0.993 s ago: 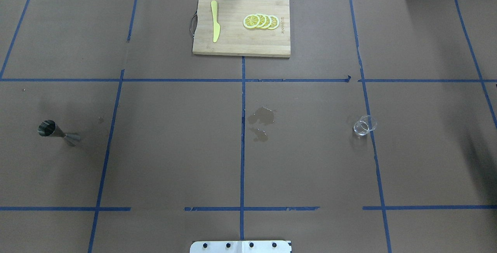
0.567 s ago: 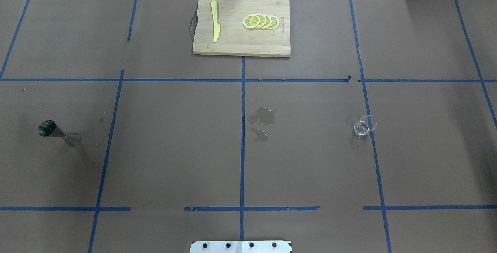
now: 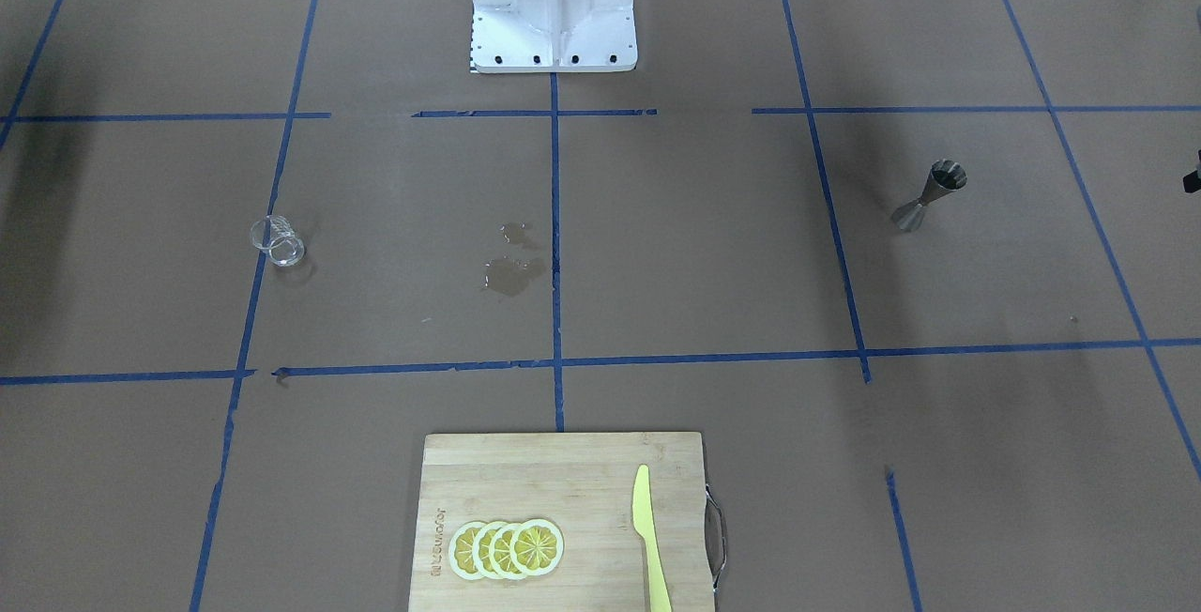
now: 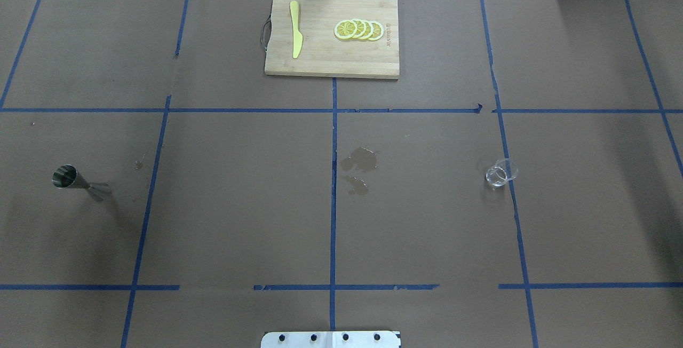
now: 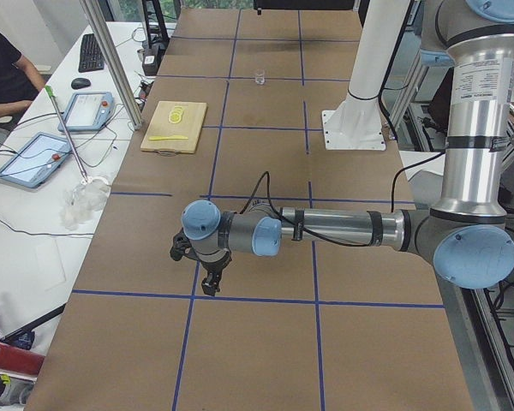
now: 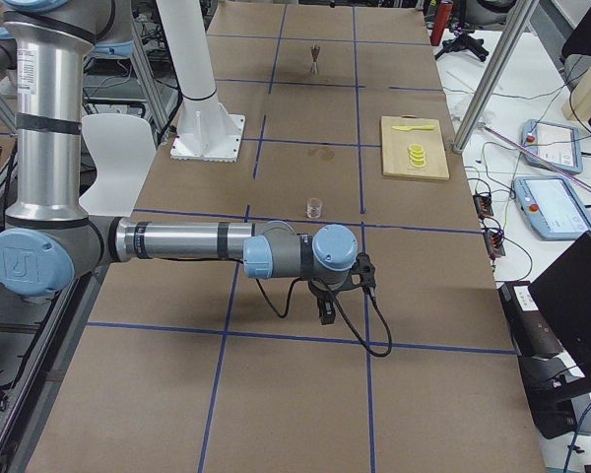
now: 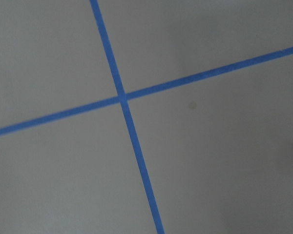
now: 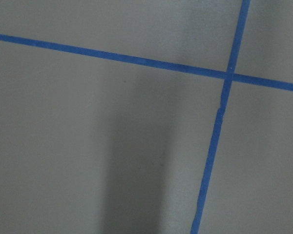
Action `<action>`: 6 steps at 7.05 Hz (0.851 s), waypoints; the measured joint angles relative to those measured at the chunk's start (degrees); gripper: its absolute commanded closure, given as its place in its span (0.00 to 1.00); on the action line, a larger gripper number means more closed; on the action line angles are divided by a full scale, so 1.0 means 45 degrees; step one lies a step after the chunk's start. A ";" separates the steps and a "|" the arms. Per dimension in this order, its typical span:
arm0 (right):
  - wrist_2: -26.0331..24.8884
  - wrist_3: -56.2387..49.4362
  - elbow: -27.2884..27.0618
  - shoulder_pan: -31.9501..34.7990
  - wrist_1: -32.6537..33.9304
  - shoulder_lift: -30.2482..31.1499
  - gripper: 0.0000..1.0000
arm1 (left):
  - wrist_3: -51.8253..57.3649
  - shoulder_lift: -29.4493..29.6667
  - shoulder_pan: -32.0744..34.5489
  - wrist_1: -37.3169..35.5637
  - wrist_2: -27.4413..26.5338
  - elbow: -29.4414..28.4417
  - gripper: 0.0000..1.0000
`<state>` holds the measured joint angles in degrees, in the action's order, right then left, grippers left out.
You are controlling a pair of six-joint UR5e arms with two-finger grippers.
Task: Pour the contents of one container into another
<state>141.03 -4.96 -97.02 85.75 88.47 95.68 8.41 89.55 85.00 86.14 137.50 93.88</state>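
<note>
Found cup point(image 4: 500, 173) at 3 o'clock, jigger point(image 4: 80, 182) at 9, both unheld (wet patch point(image 4: 358, 160) between); cannot tell finger spread on left gripper point(image 5: 210, 287) or right gripper point(image 6: 327, 313); judged pouring not under way.

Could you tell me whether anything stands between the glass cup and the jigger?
Nothing stands there: only flat wet patches lie on the table between the glass cup and the jigger.

Pretty clearly a robotics lab, not a kitchen. The worktop point(image 4: 240, 220) is covered in brown paper with a blue tape grid point(image 4: 333, 230), and a white arm pedestal point(image 3: 554, 11) is bolted at its near edge. Teach pendants point(image 5: 32, 160) and a keyboard point(image 5: 92, 53) sit on the white side desk point(image 5: 34, 257) beyond the far edge.
</note>
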 measured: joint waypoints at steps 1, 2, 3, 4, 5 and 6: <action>-0.0420 0.0361 -0.0016 0.0004 0.0072 -0.0026 0.00 | 0.0114 -0.0304 0.0035 0.0249 -0.0219 0.0246 0.00; -0.0628 0.0822 -0.0092 0.0007 0.0094 -0.0161 0.00 | 0.0063 -0.0639 0.0046 0.0999 -0.0535 0.0276 0.00; -0.0679 0.1154 -0.0167 0.0007 0.0106 -0.0238 0.00 | -0.0226 -0.0770 0.0051 0.1485 -0.0768 0.0317 0.00; -0.0668 0.1307 -0.0193 0.0007 0.0125 -0.0290 0.00 | -0.0652 -0.0633 0.0055 0.1775 -0.0957 0.0405 0.00; -0.0623 0.1374 -0.0080 0.0008 0.0184 -0.0429 0.00 | -0.0946 -0.0339 0.0053 0.1951 -0.1069 0.0457 0.00; -0.0482 0.1405 0.0062 0.0039 0.0264 -0.0589 0.00 | -0.1018 -0.0144 0.0050 0.2000 -0.1088 0.0482 0.00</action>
<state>138.86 1.36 -96.74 85.92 89.66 93.03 3.83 88.90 85.23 95.14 132.60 96.05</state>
